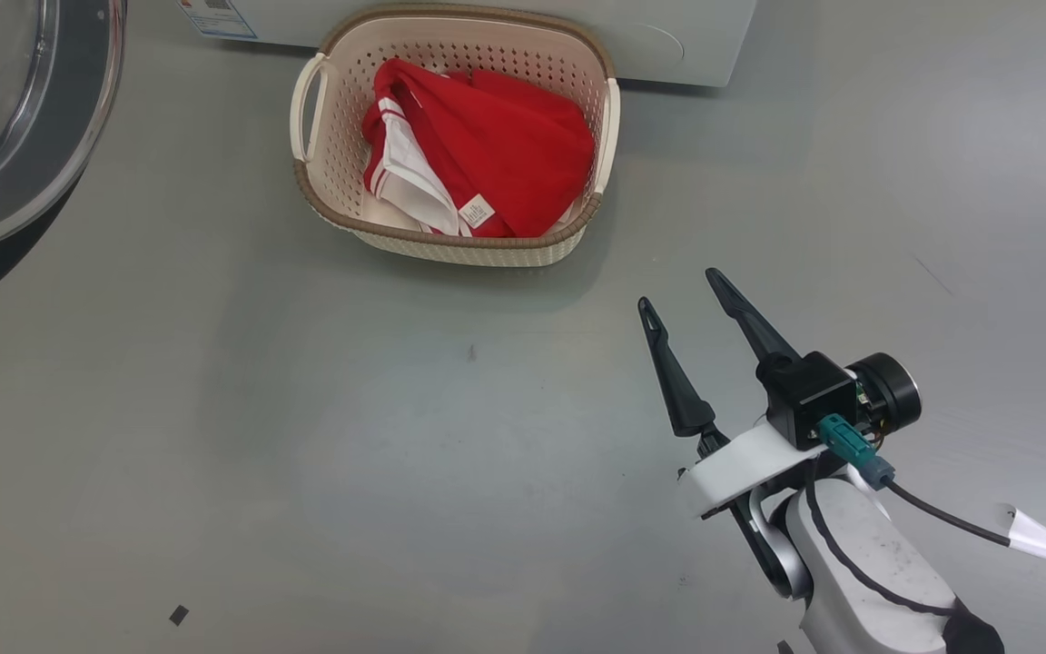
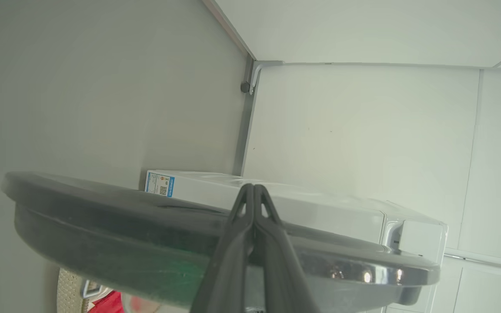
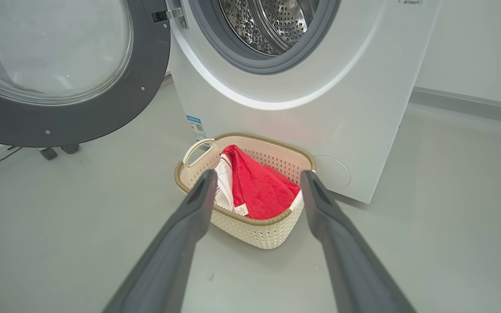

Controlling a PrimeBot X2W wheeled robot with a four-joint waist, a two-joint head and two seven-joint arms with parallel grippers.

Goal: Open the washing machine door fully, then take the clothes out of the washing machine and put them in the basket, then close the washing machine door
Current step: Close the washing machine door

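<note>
One washing machine (image 3: 363, 108), one basket (image 1: 487, 250) and two tools counted.
A single washing machine door (image 3: 81, 126) and one blue label (image 3: 195, 127) are shown on the machine, and two white handles (image 1: 308, 109) are counted on the basket. The clothes (image 1: 496, 154) are heaped as one red-and-white pile, its pieces not countable. Two tools are seen, the left tool (image 2: 254, 188) and the right tool (image 1: 679, 289).

You're looking at a smooth grey floor (image 1: 396, 472); a small dark scrap (image 1: 178, 615) lies on it at the lower left of the head view, and a faint speck (image 1: 471, 351) near the middle; in the right wrist view, a pale wall (image 3: 476, 43) meets the floor along a grey skirting strip (image 3: 468, 106); two small dark blocks (image 3: 55, 152) sit on the floor at far left.
</note>
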